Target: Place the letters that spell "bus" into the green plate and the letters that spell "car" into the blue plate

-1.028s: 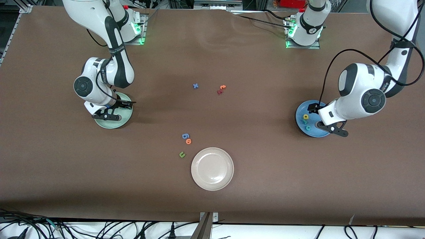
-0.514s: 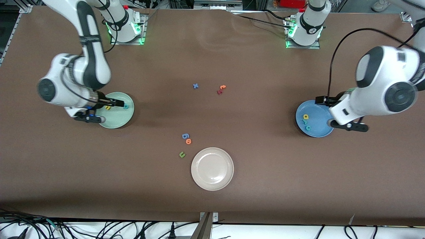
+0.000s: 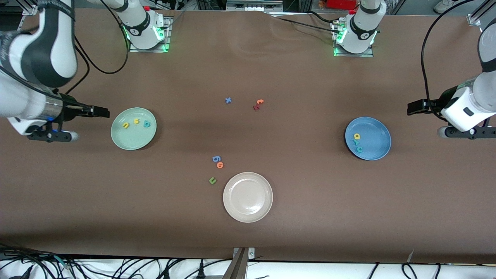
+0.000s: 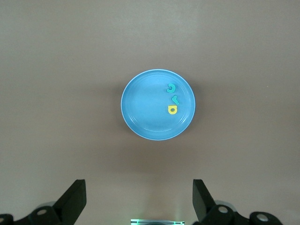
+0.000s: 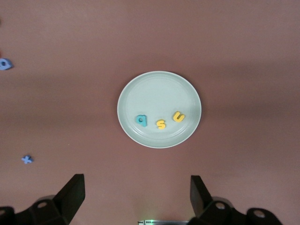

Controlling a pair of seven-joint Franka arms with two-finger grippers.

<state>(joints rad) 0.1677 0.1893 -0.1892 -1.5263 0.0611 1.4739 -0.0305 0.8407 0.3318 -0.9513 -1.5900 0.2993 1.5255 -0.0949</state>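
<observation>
A robotics lab: two arm bases (image 3: 145, 29) bolted along the brown-covered table (image 3: 248, 232), green status lights glowing, and loose cables (image 3: 116, 267) trailing below that table's camera-side edge.

Green plate (image 3: 133, 139): round, pale mint, shallow rim, flat on the table toward the right arm's end.
"bus" letters: teal b (image 3: 147, 124), yellow s (image 3: 136, 121) and yellow u (image 3: 126, 125) lie flat in a row inside the green plate, in the part of it farther from the front camera, close together.
Blue plate (image 3: 374, 133): round, medium blue, shallow rim, flat on the table toward the left arm's end.
"car" letters: yellow a (image 3: 357, 136), teal r (image 3: 356, 142) and teal c (image 3: 360, 148) lie flat in a short line inside the blue plate, near its rim on the side facing the table's middle.
</observation>
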